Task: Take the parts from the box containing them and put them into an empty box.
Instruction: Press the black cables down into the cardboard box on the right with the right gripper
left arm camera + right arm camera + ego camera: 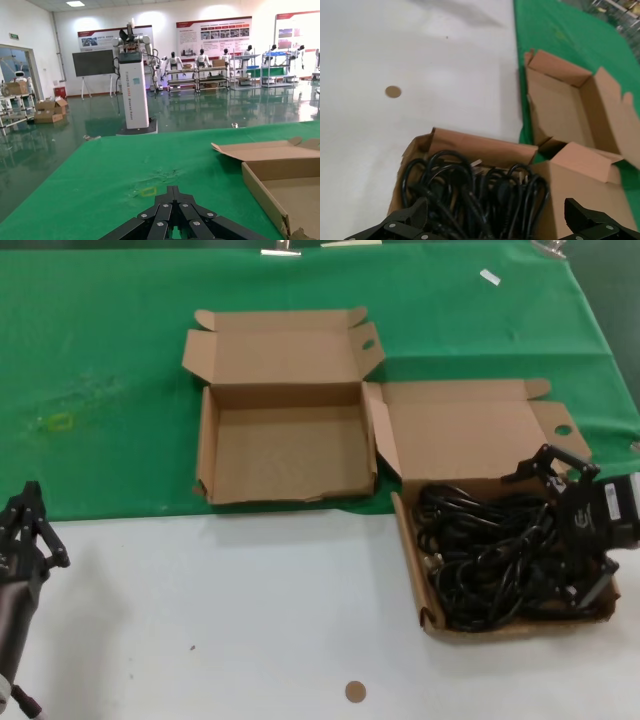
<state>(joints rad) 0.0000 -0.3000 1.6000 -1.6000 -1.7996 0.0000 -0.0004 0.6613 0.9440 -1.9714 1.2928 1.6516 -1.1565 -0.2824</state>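
My right tool [572, 530] hangs spread wide over the full box [432, 615] at 4 o'clock. Cables [490, 555] look floppy and tangled, so I'd pinch a thick bundle mid-pile.

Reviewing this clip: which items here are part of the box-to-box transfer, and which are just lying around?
Part of the job:
- shallow brown cardboard box full of cables
- tangled black cables
- empty shallow brown cardboard box
- right gripper, open over the cables
- left gripper, parked at the near left

Just lying about:
- small round brown disc on the white tabletop
- small white tag on the green cloth
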